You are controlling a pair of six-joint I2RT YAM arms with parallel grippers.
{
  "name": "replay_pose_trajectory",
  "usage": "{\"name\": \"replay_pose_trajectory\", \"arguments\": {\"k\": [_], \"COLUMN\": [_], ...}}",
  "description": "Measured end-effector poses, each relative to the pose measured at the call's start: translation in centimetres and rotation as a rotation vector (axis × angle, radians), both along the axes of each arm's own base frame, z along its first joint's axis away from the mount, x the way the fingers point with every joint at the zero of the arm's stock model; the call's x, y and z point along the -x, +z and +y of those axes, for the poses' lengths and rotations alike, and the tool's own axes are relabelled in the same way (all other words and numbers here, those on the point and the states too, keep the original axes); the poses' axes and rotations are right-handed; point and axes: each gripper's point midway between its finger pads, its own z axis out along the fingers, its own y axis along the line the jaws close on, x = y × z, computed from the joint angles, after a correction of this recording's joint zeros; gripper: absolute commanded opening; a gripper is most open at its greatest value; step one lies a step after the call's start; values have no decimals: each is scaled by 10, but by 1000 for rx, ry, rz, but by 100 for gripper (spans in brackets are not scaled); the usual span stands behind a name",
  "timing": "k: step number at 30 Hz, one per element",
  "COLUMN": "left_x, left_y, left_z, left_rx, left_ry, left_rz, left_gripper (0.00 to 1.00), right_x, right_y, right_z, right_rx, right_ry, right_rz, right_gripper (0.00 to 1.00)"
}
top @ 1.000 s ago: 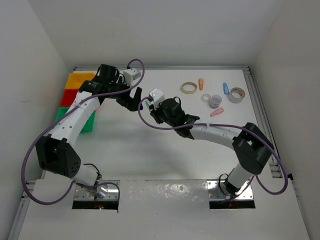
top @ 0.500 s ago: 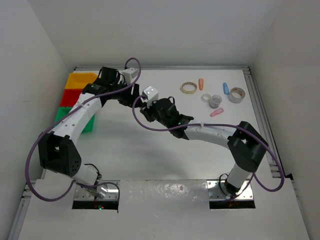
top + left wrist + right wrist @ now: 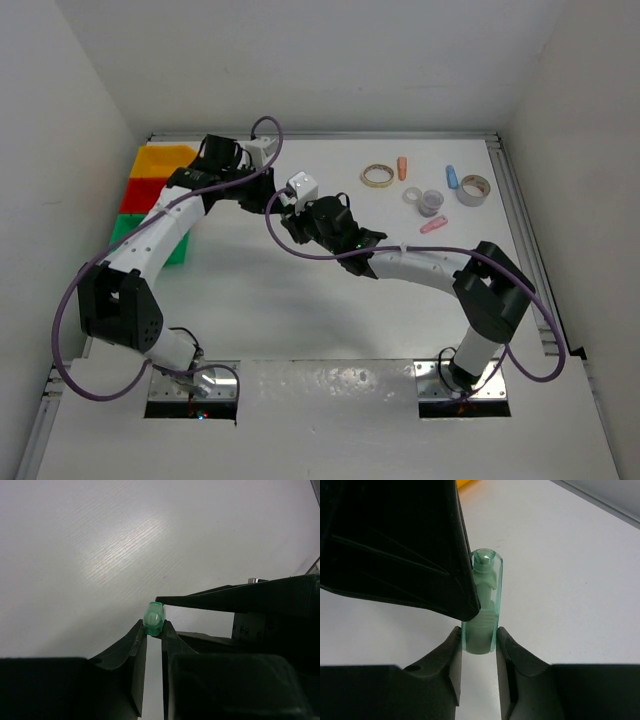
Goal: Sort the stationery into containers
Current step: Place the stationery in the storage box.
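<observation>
- While the overhead view shows the left gripper (image 3: 268, 193) and right gripper (image 3: 291, 207) meeting tip to tip mid-table, right of the containers (image 3: 150, 195), whatever is between them is hidden there.
- Left wrist view: the left gripper is pinched on one end of a green capsule (image 3: 154, 619).
- Right wrist view: the right gripper is opening around the capsule's other end.
- Only the overhead view shows the tape rings (image 3: 377, 176), well apart at the far right.

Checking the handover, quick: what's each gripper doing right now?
Left gripper: closed on the green capsule.
Right gripper: opening around the same capsule.
</observation>
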Motion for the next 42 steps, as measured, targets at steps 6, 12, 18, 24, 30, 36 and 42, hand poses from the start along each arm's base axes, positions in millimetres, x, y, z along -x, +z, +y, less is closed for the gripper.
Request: {"name": "replay_pose_trajectory", "arguments": {"k": [6,12,18,24,30,36,42], "left_x": [-7,-29,-58,-108,-171,-205,-223], "left_y": [-7,-11,-5,24,-4,-67,-84], "left_z": [13,60,182,296,339,347,356], "left_rx": [-29,-70,-132,-89,51,161,204], "left_ry": [42,172,473,726,803,837,876], "left_rz": [-6,-29,-66,-114,-78,29,9], "left_gripper": [0,0,0,0,0,0,1], "right_x": [2,-2,5,0,-6,-5,-2], "right_y": [2,2,2,-2,-17,-30,-42], "right_z": [4,0,-29,-64,-83,-94,-104], "right_rx": [-26,-48,-68,-116,-104,-70,-35], "right_ry": [19,21,-21,-105,-162,-192,-230], "right_rz": [14,30,54,98,155,201,247], "right_gripper": [84,99,99,99,99,99,99]}}
